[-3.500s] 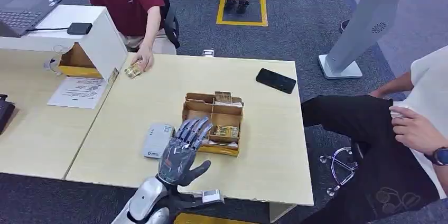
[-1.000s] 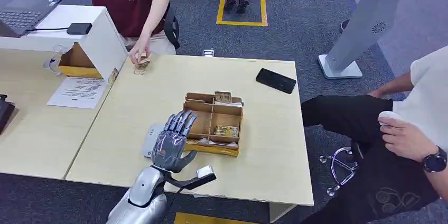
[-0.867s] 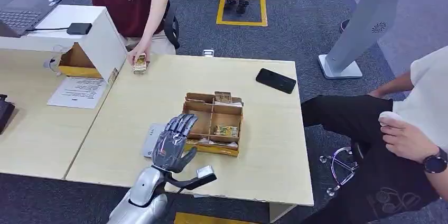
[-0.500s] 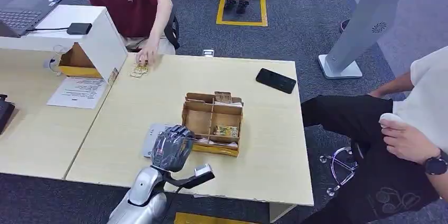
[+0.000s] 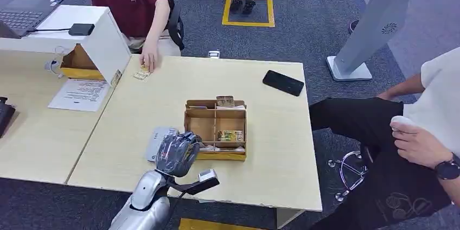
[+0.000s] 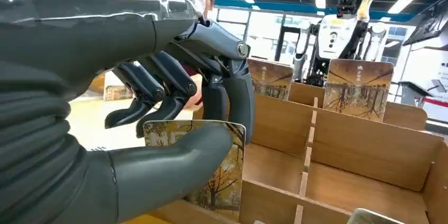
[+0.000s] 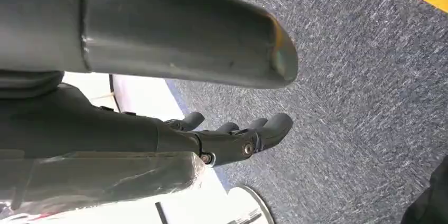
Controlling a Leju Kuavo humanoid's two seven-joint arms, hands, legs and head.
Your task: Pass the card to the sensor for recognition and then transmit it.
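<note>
My left hand is curled over the near-left corner of a partitioned cardboard box on the table. In the left wrist view the thumb and fingers of the left hand pinch a tree-printed card standing just inside the box wall. More cards stand upright at the box's far side; another lies in a compartment. The grey-white sensor lies on the table left of the box, partly hidden by my hand. My right hand hangs over carpet, holding nothing, fingers loosely extended.
A person in red at the far left edge rests a hand by a few cards. A black phone lies far right. A seated person is close on the right. A white stand and paper sheet sit on the left table.
My left hand's fingers went from spread above the box to curled in on a card at its near-left corner. The box shifted slightly. The far person set cards down on the table.
</note>
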